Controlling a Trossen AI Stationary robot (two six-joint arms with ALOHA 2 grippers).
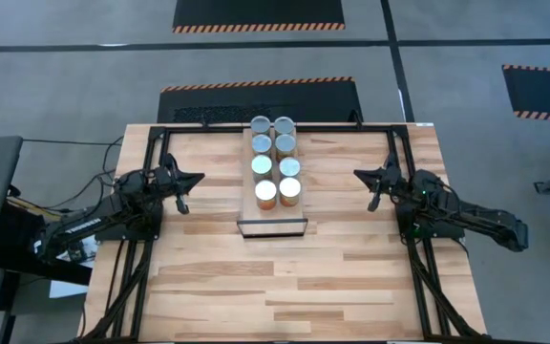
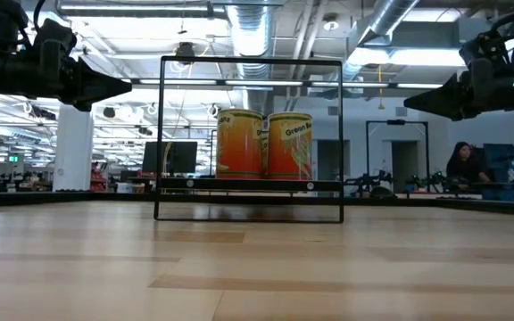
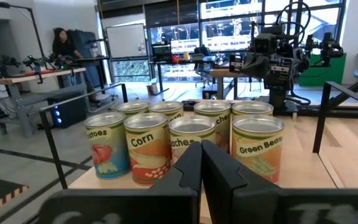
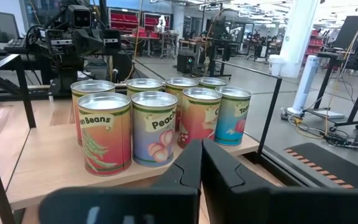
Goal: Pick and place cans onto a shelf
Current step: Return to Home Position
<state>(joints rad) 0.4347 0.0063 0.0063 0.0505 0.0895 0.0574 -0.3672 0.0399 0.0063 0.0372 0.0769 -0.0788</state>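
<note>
All eight cans (image 1: 275, 162) stand on the shelf (image 1: 271, 216), packed close in two neat rows so they all fit on the plank. The shelf lies between the two grippers, well apart from each. The left gripper (image 1: 195, 179) points at the cans from one side, its two fingers pressed together with nothing in them. Straight ahead of it is the Peaches can. The right gripper (image 1: 362, 178) faces the cans from the other side, also pinched together and empty, with the Corn can just ahead of its tips. The blue can (image 4: 232, 118) farther along probably says tomatoes, but the word is cut off. I think the job is finished, and both arms hang clear so they bump nothing.
</note>
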